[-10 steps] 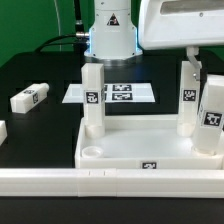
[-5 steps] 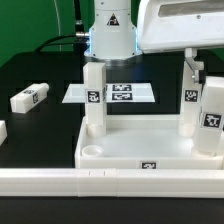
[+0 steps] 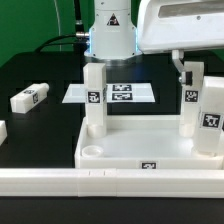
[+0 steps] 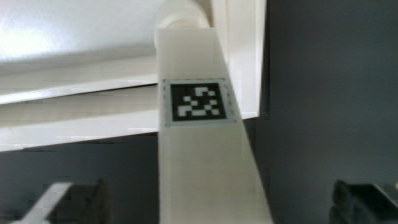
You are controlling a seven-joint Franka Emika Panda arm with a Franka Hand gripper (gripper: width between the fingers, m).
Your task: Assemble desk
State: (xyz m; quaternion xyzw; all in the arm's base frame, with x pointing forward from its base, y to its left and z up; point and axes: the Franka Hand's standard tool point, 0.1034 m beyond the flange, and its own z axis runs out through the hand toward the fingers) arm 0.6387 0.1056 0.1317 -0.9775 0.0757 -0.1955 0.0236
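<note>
The white desk tabletop [image 3: 130, 160] lies tray-side up in the middle of the table. Three white tagged legs stand upright in its corner sockets: back left [image 3: 94, 95], back right [image 3: 190, 100] and front right [image 3: 210, 120]. My gripper [image 3: 186, 68] hangs over the two right-hand legs. In the wrist view a tagged leg [image 4: 205, 130] stands between my fingers [image 4: 50, 205] with a gap on each side, so the gripper [image 4: 217, 205] is open. I cannot tell which right-hand leg it is.
A loose leg [image 3: 30, 98] lies on the black table at the exterior view's left, and another shows at the left edge [image 3: 3, 132]. The marker board [image 3: 120, 93] lies behind the tabletop. A long low white rail [image 3: 100, 180] runs along the front. The robot base [image 3: 110, 35] stands at the back.
My fingers have opened wider. The front right leg stands slightly lower than before. The two back legs have shifted slightly to the right.
</note>
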